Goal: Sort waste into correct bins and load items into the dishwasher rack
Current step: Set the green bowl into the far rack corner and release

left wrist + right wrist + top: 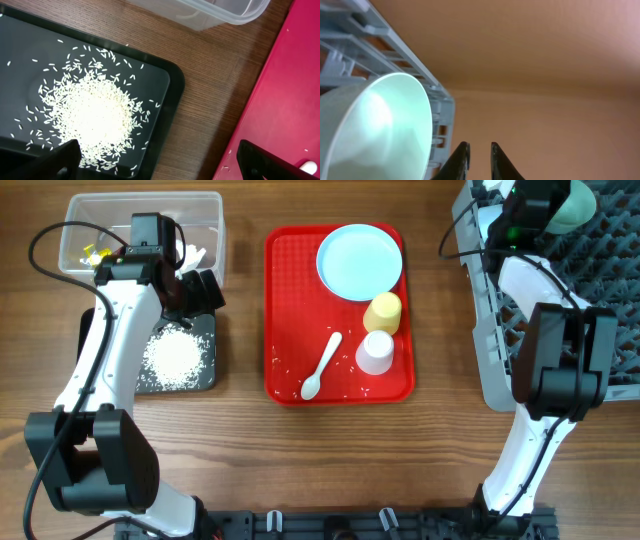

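The right gripper [478,146] is up at the far end of the rack [490,360]; its two fingers stand just a little apart, and there is nothing between them. A bowl [375,125] sits in the rack just beside it, to the left of the fingers in the wrist view; it looks to lean on its side; the gripper does not touch it.

The left gripper [167,162] is wide open and holds nothing; it hangs over the edge of the black tray [30,40], where the rice [92,117] lies in a heap; the tub [212,220] with wrappers [93,252] and tissue [195,252] is just past it.

The things not yet loaded sit on the red tray [285,310], between the two arms: the plate [360,260] at the far end; the yellow cup [383,311] and white cup [376,352] on the side nearest the rack; the spoon [323,367] near the front. From the right gripper they lie to its left and back toward the robot, well apart from it. The left gripper is nearer the red tray, but the rack is on the right; so I think the right arm should fetch them, and the cups are closest for it. The spoon lies on a slant, scoop end front left, handle pointing at the plate; fingers would need to close across that line.
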You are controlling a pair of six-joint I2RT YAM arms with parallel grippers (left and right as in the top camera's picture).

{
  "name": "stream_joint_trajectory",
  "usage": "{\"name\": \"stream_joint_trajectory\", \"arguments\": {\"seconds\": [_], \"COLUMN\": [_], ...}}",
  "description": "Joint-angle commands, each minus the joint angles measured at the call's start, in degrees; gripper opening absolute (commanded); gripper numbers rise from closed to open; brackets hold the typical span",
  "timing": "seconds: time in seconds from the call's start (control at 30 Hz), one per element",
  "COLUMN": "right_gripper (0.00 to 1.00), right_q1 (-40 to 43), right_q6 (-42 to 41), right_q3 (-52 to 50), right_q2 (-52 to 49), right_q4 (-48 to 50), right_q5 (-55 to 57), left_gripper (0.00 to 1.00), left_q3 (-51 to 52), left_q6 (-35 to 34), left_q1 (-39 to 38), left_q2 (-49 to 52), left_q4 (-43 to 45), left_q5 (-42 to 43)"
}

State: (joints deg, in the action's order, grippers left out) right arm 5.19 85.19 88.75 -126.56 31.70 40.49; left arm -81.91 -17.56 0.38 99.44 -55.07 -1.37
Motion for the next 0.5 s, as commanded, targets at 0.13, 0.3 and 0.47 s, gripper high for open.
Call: {"name": "stream_joint_trajectory", "arguments": {"seconds": [0.13, 0.3, 0.47], "right_gripper": [1.0, 1.0, 1.0], "right_q1": [-4.15, -5.99, -4.55], "right_q6": [-46.75, -69.02, -76.46], "right_q3": [0.76, 0.94, 1.03], "right_q2": [-1.14, 2.89, 12.72], "right_q4": [-14.69, -32.89, -37.22], "right_q5": [21.27, 12.46, 2.67], "left_gripper": [1.0, 1.0, 1.0], "left_q3": [0.31, 0.31, 0.31], "left_q6": [-0.92, -0.92, -0.92], "left_q1": [0.15, 0.15, 0.15], "left_q2": [0.55, 0.55, 0.55], "left_q4": [0.13, 0.13, 0.13], "left_q5": [0.48, 0.48, 0.48]}}
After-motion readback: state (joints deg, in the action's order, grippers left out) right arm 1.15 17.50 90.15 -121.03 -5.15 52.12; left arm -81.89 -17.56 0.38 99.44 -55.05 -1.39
